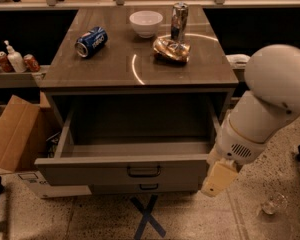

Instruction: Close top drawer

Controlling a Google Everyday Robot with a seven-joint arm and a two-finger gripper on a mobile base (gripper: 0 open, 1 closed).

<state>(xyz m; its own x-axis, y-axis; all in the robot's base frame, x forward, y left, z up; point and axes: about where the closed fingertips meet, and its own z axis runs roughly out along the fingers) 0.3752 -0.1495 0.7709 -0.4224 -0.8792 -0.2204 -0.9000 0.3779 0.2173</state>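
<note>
The top drawer [90,174] is pulled far out of the grey cabinet. Its deep grey box looks empty. Its flat front panel has a small dark bar handle [143,171] in the middle. A shorter drawer front with a like handle [148,187] shows just below it. My gripper [218,179] is cream-coloured and hangs from the white arm [270,104] at the right end of the drawer's front panel, in front of its right corner.
On the cabinet top [115,69] lie a blue can [91,41] on its side, a white bowl [146,23], a tall silver can [179,20] and a crumpled brown bag [171,50]. A cardboard box [15,134] stands at the left. Blue tape cross [147,218] marks the floor.
</note>
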